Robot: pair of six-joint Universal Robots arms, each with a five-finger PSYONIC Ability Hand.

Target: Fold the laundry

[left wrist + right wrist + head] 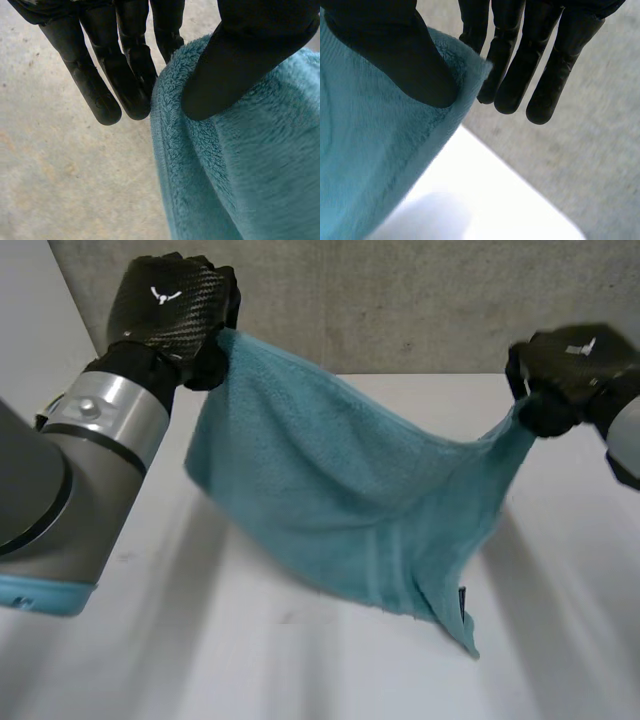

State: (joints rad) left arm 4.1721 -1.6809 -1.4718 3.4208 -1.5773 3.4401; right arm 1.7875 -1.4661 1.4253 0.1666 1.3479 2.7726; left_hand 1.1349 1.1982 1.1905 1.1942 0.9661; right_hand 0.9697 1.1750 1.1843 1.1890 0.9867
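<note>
White tabletop (300,670) lies bare beneath and ahead of the arms, with a grey wall (400,300) behind. I have the teal terry-cloth towel (340,490) hanging in the air between both hands, its long axis running side to side across the table. My left hand (175,310) pinches one top corner between thumb and fingers (125,85), and my right hand (565,365) pinches the other corner the same way. The top edge sags in the middle. The lowest corner, with its small dark tag (463,600), droops nearer the right hand, close to the table; I cannot tell whether it touches. I judge there is room to lay it flat.
</note>
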